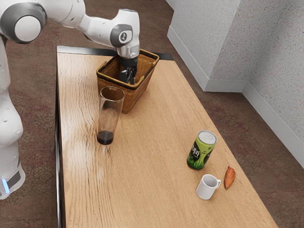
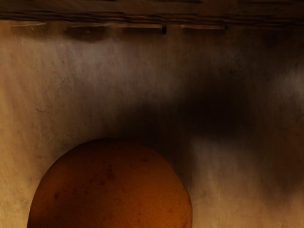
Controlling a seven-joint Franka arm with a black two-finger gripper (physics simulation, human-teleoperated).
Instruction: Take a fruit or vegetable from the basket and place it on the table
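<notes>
Woven brown walls surround my gripper (image 1: 128, 80), which reaches down into the basket (image 1: 137, 95) at the far end of the table (image 1: 156, 161). My two fingers look parted, with nothing clasped between them. The fruit (image 2: 111, 190) is inside the basket, close under my hand, and lifting it out is the job ahead.

I expect a middling weight and a firm body with a little give in the skin, smooth enough to roll if I touch one side first. The best hold is across its widest part, one finger on each flank, pressed evenly and without crushing. Too high a bite could let the round top squeeze away from me.

It is a deep orange, dulled to brown by the shadow, with a rounded outline and small dark flecks scattered over the skin. Its lower part is out of sight, so I cannot tell its whole shape.
</notes>
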